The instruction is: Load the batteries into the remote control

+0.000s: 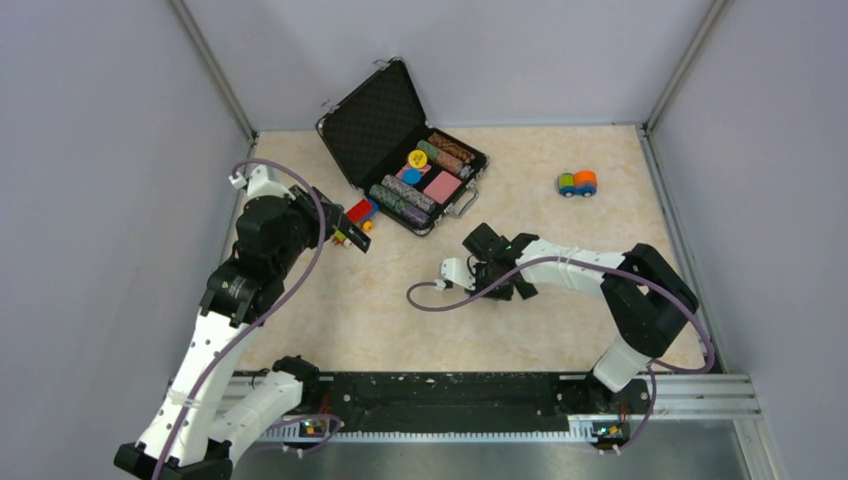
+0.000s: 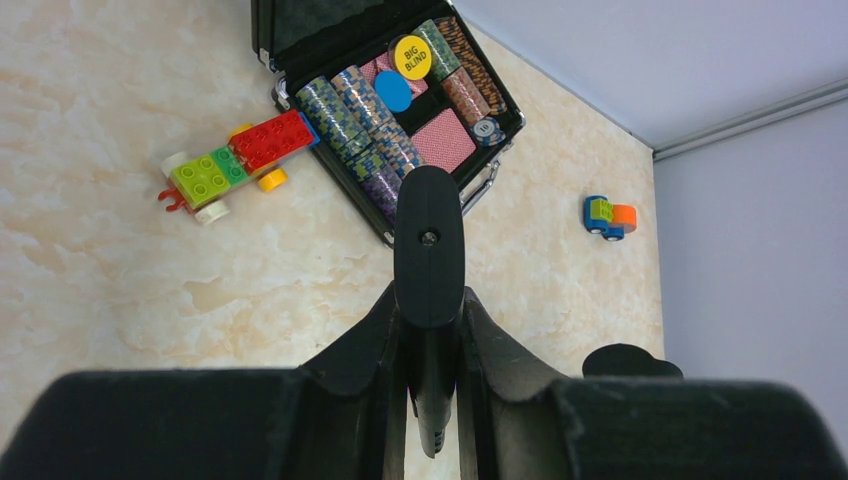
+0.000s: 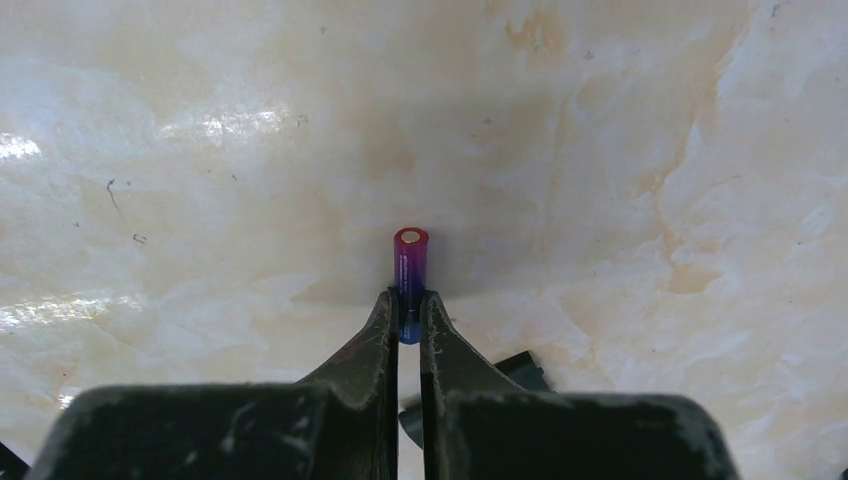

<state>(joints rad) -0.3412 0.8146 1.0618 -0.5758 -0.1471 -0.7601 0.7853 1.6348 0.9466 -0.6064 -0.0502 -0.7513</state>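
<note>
Pickup of the first cell is happening: the right gripper (image 3: 408, 310) is pinching the purple battery (image 3: 410, 265) by its near end, low over the marbled tabletop (image 3: 620, 150) (whether it is touching, I cannot tell). The left gripper (image 2: 428, 300) is clamping the black remote control (image 2: 429, 230). Next, the battery probably needs carrying across and aligning with the remote's bay.

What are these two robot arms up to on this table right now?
They are getting ready to put a battery into a remote. The right gripper is shut on one end of a small purple cylindrical battery, close to the marbled tabletop. The left gripper is shut on a slim black bar-shaped remote control, holding it above the table near an open black case of poker chips. The battery is not in the remote yet.
</note>
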